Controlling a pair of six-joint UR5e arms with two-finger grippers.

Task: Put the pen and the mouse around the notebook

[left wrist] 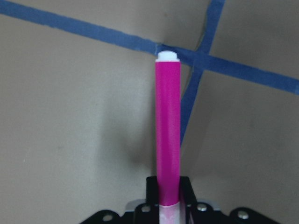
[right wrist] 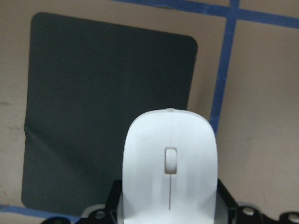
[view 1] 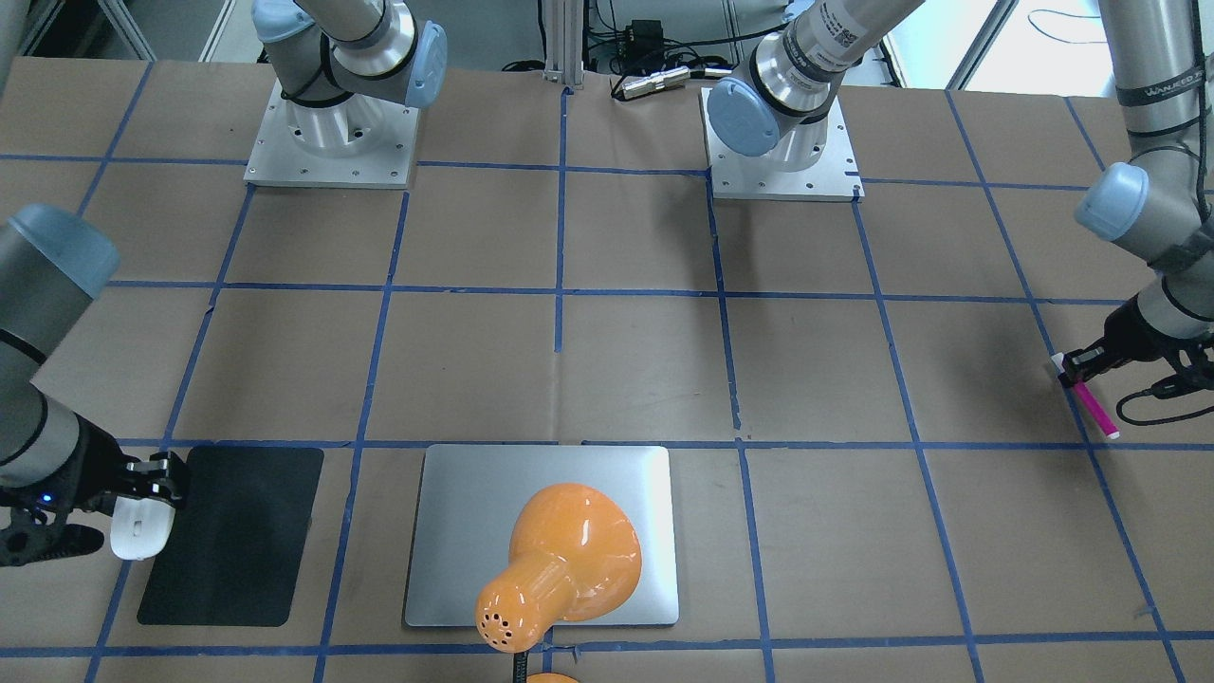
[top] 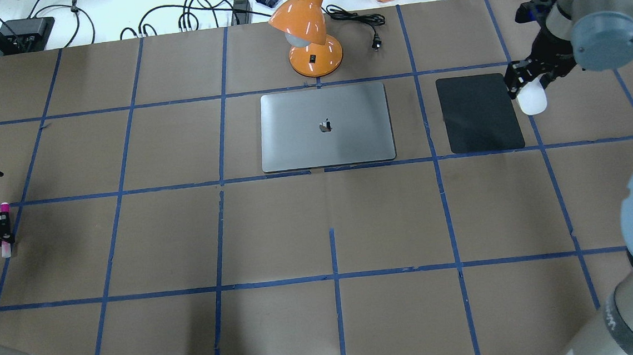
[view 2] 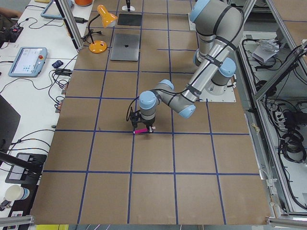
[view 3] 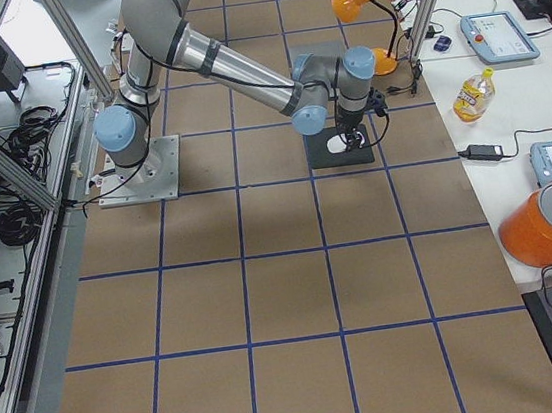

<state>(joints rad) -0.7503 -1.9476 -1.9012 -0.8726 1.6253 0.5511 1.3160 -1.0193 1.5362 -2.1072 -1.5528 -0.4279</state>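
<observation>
From the front, the left gripper (view 1: 1076, 370) grips the white end of the pen (view 1: 1096, 406) near the desk's (view 1: 626, 370) right end. The right gripper (view 1: 154, 489) holds the mouse (view 1: 140, 533) at the edge of a black pad (view 1: 237, 541). The notebook (view 1: 465, 512) lies flat by the desk's edge far from the robot, under an orange lamp (view 1: 569, 560).

From above, the pad lies between the mouse and the notebook. The pen is well apart from them.

From the sides, each arm reaches toward its own end of the desk.

The left wrist camera shows the pink pen sticking out between the jaws, over crossing blue tape (left wrist: 219, 70).

The right wrist camera shows the mouse pinched between the jaws, by the pad's edge.
</observation>
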